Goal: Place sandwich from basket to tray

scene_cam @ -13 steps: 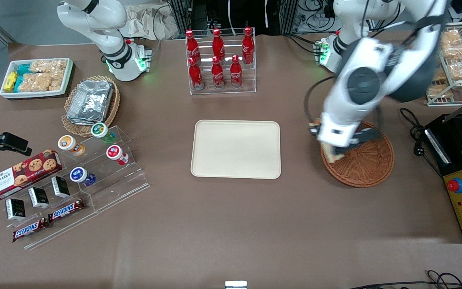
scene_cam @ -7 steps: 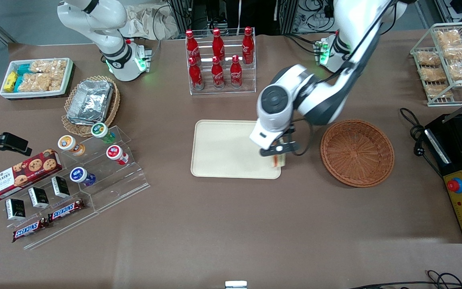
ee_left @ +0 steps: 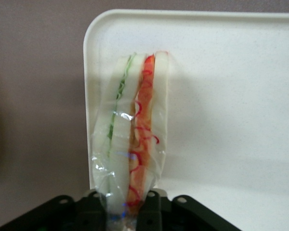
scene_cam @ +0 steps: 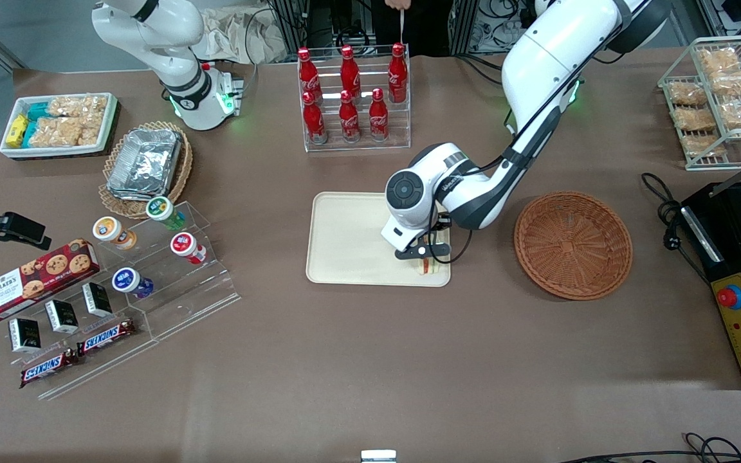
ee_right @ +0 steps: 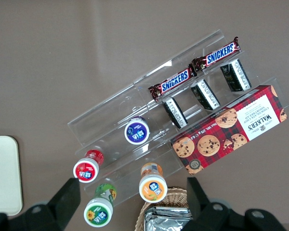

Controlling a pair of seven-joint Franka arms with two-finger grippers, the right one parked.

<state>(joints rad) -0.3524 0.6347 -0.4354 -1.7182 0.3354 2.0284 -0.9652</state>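
Over the one tray, the gripper fingers clamp one sandwich, seemingly touching it; one basket sits beside.

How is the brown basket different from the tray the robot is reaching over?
The basket is round, woven and reddish-brown; the tray is a flat cream rectangle with rounded corners. The basket has nothing in it, while the gripper holds the wrapped sandwich over a corner of the tray. The basket's sides rise higher than the tray's low rim. Both sit on the brown table.
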